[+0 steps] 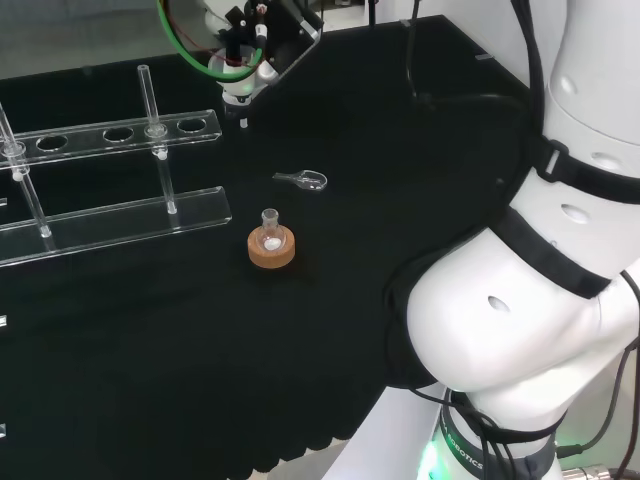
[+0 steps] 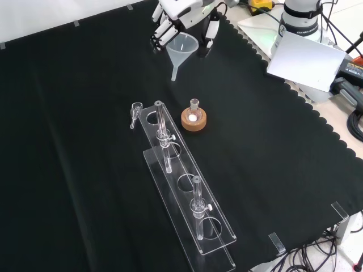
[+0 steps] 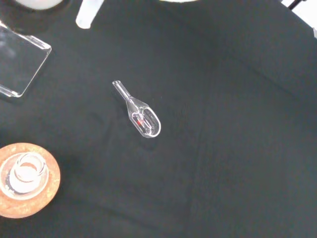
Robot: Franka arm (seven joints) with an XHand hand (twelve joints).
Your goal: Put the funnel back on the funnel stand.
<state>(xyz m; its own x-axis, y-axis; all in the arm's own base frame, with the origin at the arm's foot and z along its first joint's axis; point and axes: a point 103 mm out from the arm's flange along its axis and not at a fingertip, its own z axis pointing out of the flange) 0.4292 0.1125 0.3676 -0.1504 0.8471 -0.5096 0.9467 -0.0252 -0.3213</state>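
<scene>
Funnel (image 2: 181, 50) was up in the air, pinched in my hand (image 2: 180, 12) near the top of the front view, well short of the clear funnel stand (image 2: 187, 184); nothing seated yet, carry and drop-in left

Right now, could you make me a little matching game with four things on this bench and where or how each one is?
Things:
1. funnel
2. small flask
3. glass scoop
4. clear rack

States:
A. lying flat on the black cloth
B. standing in a cork ring
C. held in the hand, above the cloth
D. long, with a row of round holes and upright posts

Pairs: 1-C, 2-B, 3-A, 4-D
</scene>
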